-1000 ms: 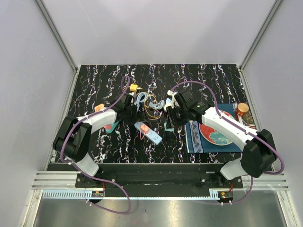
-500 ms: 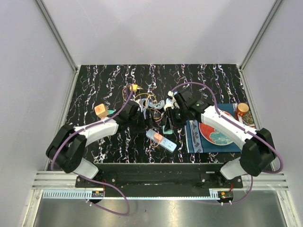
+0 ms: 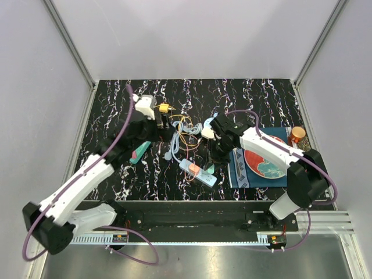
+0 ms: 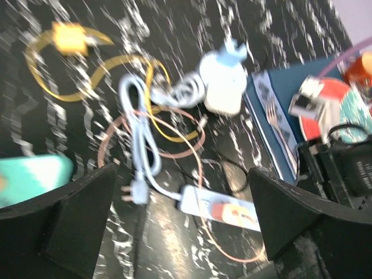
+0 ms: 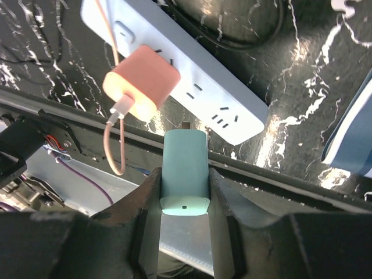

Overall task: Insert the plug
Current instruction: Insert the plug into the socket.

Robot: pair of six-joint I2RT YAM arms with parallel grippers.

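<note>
A light-blue power strip (image 3: 197, 172) (image 5: 174, 70) (image 4: 218, 208) lies on the black marbled table, with a pink charger (image 5: 141, 81) and its pink cable plugged into it. My right gripper (image 3: 211, 164) (image 5: 184, 192) is shut on a teal plug (image 5: 184, 171) (image 3: 208, 168), whose prong end sits just off the strip's far edge beside free sockets. My left gripper (image 3: 164, 129) (image 4: 181, 171) hangs open above the cable tangle, holding nothing. The strip's own white plug (image 4: 138, 190) lies loose on the table.
A white adapter (image 4: 224, 87), a yellow connector (image 4: 70, 38) and looped cables lie behind the strip. A red patterned plate (image 3: 267, 163) rests on a blue cloth (image 3: 238, 168) at the right, next to a copper can (image 3: 298, 135). A teal object (image 3: 138, 154) lies left.
The left arm drew back and rose away from the strip, its jaws widening. The strip slid right and nearer. The right gripper carried the teal plug down to the strip.
</note>
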